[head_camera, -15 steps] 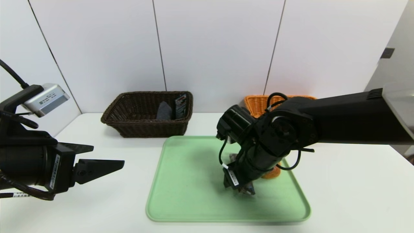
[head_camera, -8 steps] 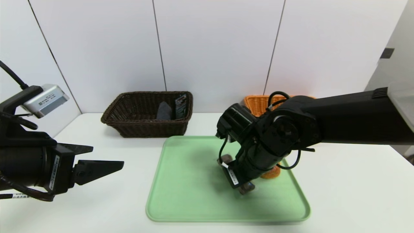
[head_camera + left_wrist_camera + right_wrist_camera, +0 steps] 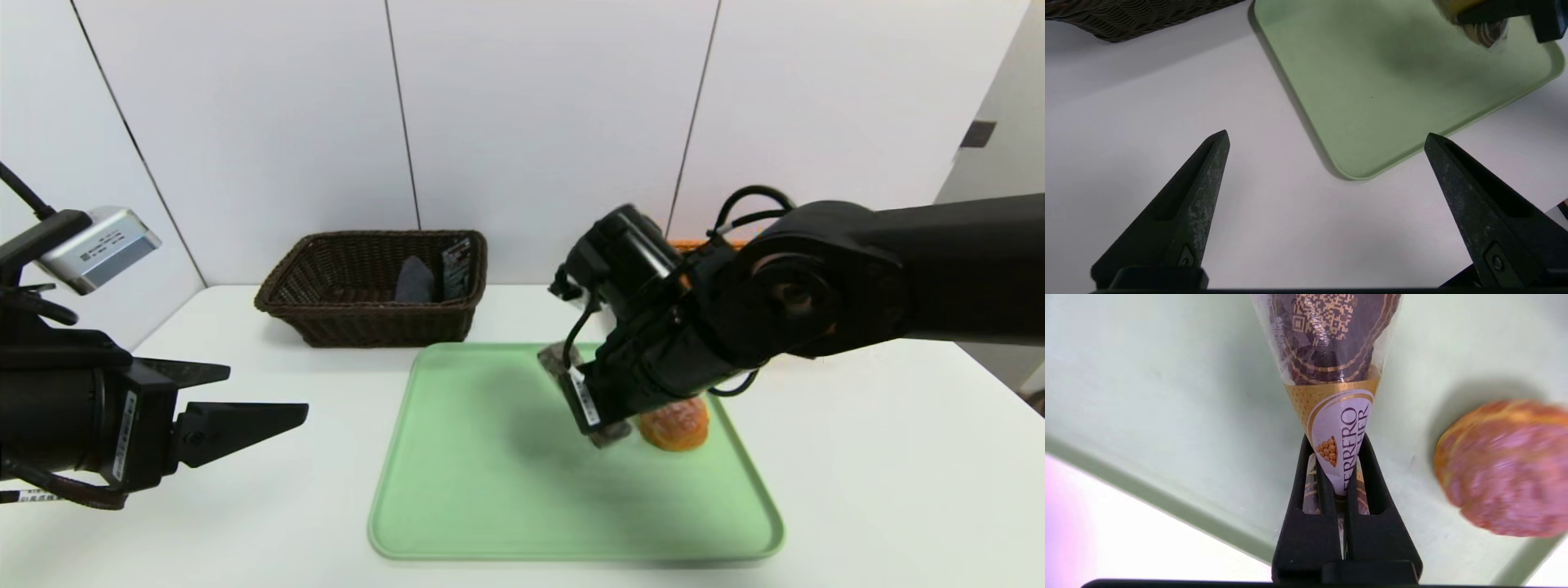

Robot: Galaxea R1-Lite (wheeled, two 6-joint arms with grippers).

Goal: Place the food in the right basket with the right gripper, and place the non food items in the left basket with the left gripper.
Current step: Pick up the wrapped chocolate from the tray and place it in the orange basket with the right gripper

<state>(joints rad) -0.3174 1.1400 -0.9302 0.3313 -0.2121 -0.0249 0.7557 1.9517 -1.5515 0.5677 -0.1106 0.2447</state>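
Above the tray [image 3: 457, 523], right tool [image 3: 1345, 490] clamped tight on the snack [image 3: 1331, 355], raised off the green surface, pack's long axis running crosswise to the fingers. Beside it, well apart, the bun [image 3: 673, 425] on the tray. Behind the arm, mostly hidden, the right basket [image 3: 694, 242]: next carry likely back and rightward. Off to the left, left tool [image 3: 1327, 139] parked wide open, holding nothing, over the white desk [image 3: 882, 474]. Dark left basket [image 3: 367, 327] by the white wall panels.

Open left hand [image 3: 1327, 139] above table [image 3: 1147, 110], tray [image 3: 1355, 94] corner.
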